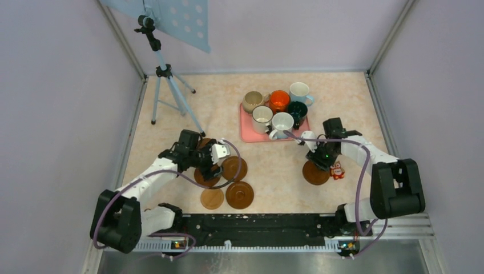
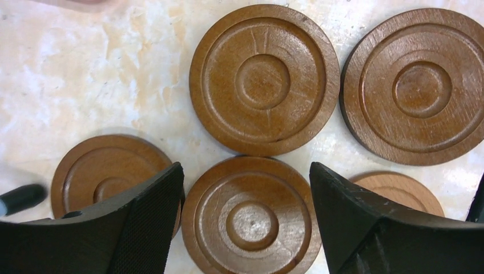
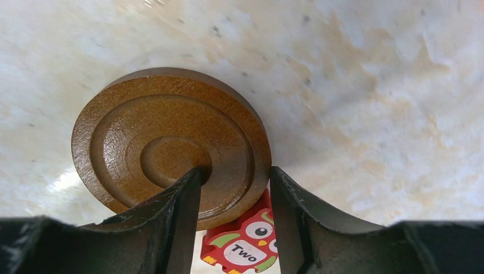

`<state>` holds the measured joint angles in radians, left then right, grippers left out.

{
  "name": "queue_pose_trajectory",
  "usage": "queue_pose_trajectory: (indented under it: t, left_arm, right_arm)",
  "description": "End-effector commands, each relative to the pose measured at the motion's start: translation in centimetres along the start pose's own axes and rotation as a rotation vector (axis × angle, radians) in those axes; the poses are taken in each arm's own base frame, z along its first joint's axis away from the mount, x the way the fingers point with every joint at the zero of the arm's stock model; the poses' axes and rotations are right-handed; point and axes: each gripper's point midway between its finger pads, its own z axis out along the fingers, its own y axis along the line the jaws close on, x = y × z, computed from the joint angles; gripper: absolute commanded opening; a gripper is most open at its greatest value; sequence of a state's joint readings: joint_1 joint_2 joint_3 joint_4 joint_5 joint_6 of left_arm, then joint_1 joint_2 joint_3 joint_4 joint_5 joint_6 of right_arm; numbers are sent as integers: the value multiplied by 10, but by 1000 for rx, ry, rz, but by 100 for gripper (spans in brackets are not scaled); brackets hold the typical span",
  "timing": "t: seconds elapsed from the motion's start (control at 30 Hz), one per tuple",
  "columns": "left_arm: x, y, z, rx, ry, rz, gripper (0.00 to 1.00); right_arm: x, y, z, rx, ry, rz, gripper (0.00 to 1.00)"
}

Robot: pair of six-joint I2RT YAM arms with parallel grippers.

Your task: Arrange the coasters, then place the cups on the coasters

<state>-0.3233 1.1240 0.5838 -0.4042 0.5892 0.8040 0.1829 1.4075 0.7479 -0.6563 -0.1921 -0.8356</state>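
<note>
Surface: cream/beige marbled tabletop, slight sheen, a few dark specks in R wrist view. Enclosure: plain lavender-grey walls on 3 sides, metal corner posts. Tripod stands back-left on the table and carries a pale-blue perforated panel. Black base rail runs along the near edge, with both arms mounted on it.

Pink tray sits back-centre with all 6 mugs on it, packed tight. Back: beige, orange, pale-blue. Front: 2 white, dk green. None is on a coaster.

L side: 5 coasters clustered left of centre, close together. 4 are dk brown; the tan coaster is at the near edge of the group. L gripper is over the cluster, jaws wide apart, straddling one brown coaster. Fingers are right by its edges; can't tell if they touch.

R side: sixth coaster lies well apart from the cluster, near-right of the tray. R gripper has its jaws narrow on it, one tip at the centre dimple, the other against the outer rim. Not yet clamped across that strip. Red owl figurine marked "Two" is just beside that rim; the coaster edge overlaps it in the wrist view.
</note>
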Motion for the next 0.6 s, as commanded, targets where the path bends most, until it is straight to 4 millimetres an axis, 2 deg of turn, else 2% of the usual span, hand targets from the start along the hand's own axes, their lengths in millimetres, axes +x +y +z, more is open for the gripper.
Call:
queue_pose_trajectory:
  t: [0.0,0.13,0.27,0.4,0.57]
  left_arm:
    - [-29,19,14,-26,-53,21,85]
    - [-40,25,31,-13,-49,11,82]
    - [-42,32,48,-16,-17,10,78]
    - [-37,30,63,16,17,9,70]
    - [-24,17,81,55,86,41,61]
  right_arm:
    - [43,-27,1,60,139,3,46]
    - [45,-44,2,88,128,55,46]
    - [34,-54,3,105,99,122,46]
    - [23,-60,6,110,61,186,46]
    - [15,-61,13,92,32,255,45]
